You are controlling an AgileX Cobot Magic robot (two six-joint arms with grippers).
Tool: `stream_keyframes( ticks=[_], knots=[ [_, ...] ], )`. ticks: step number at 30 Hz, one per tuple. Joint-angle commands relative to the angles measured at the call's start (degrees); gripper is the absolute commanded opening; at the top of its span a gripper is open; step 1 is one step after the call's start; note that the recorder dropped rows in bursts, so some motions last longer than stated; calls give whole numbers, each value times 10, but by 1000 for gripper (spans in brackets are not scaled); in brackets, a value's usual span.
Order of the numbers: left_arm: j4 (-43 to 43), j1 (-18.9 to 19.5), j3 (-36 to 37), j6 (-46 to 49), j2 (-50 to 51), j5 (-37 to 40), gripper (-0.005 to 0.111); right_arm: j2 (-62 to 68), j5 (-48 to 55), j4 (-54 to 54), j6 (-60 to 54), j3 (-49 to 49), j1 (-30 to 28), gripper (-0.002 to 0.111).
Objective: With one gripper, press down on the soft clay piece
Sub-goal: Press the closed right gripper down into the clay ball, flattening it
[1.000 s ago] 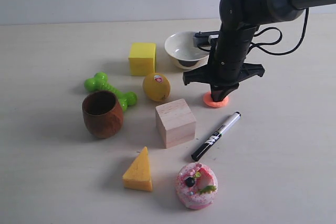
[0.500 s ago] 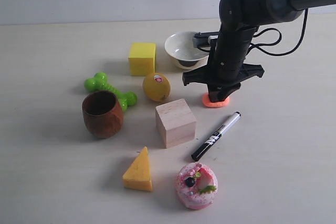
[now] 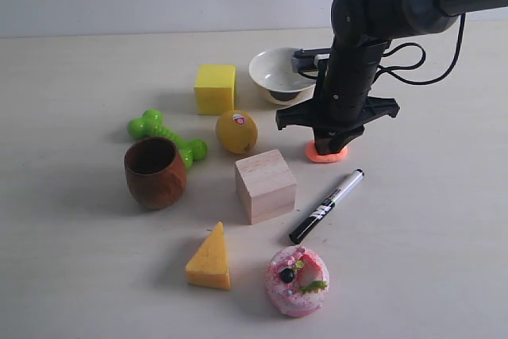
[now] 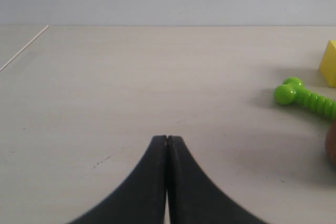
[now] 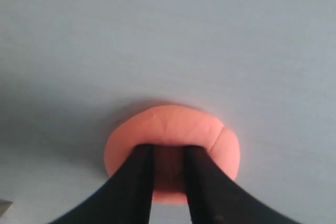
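Observation:
The soft clay piece [image 3: 325, 155] is a flattened salmon-orange disc on the table, right of the lemon. My right gripper [image 3: 331, 147] stands upright on it, tips sunk into its top. In the right wrist view the two dark fingers [image 5: 139, 174] are a narrow gap apart, pushed into the clay [image 5: 173, 124], which bulges round them with a dent between. My left gripper [image 4: 167, 139] is shut and empty, hovering over bare table, outside the exterior view.
Round the clay stand a white bowl [image 3: 278, 75], a lemon [image 3: 236, 132], a wooden cube [image 3: 265, 186] and a black marker [image 3: 327, 206]. Farther off are a yellow block [image 3: 215, 88], green dumbbell [image 3: 165, 136], brown cup [image 3: 155, 172], orange-yellow wedge [image 3: 209, 260] and pink donut [image 3: 298, 280].
Over the last second my right gripper opened a little but stayed at the same height. Nothing has moved in the last half second.

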Motion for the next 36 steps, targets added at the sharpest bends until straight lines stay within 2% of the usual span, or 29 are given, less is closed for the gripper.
stream_keyframes(
  ticks=[1, 11, 19, 36],
  knots=[
    [-1, -3, 0, -1, -4, -5, 0, 26, -2, -5, -4, 10, -1, 27],
    [-1, -3, 0, -1, -4, -5, 0, 17, 0, 9, -4, 10, -1, 26],
    [-1, -3, 0, -1, -4, -5, 0, 16, -3, 8, -4, 10, -1, 21],
    [-1, -3, 0, -1, -4, -5, 0, -13, -3, 9, -4, 10, -1, 21]
  ],
)
